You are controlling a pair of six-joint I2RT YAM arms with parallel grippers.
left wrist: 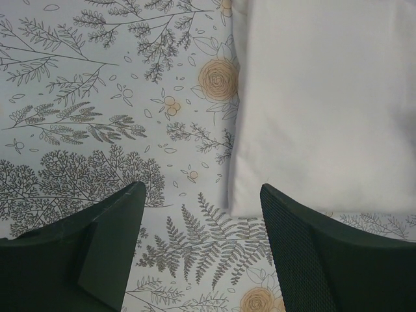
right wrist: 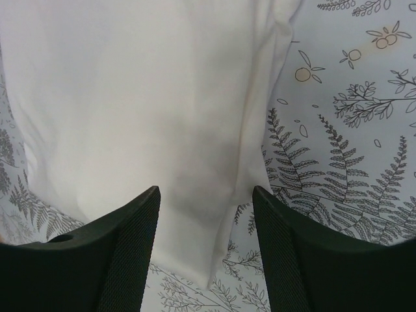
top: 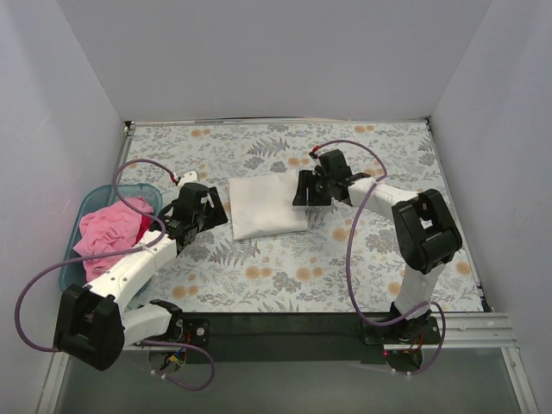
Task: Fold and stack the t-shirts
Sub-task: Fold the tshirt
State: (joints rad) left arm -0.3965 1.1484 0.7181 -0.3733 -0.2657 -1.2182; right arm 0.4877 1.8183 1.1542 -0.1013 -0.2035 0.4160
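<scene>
Folding surface: floral-print table (top: 285,276), carrying the white t-shirt (top: 267,207), which is the reference for every position below.
White t-shirt: folded into a flat, roughly square packet; its edges look even in the left wrist view (left wrist: 325,104), and a soft lengthwise crease shows in the right wrist view (right wrist: 130,97).
Left gripper (top: 217,207): just beside the white t-shirt's left edge, near its closer corner; jaws apart (left wrist: 201,195), with nothing showing between them but the table print and that corner.
Right gripper (top: 302,195): at the white t-shirt's right edge; jaws spread (right wrist: 205,192), straddling a narrow strip of the fabric. Contact with the cloth cannot be told.
Pink t-shirt (top: 108,228): crumpled and unfolded, well to the left of the white t-shirt.
Teal basket (top: 138,189): left of the white t-shirt, beyond the left gripper; holds the pink t-shirt, which lies inside its rim.
</scene>
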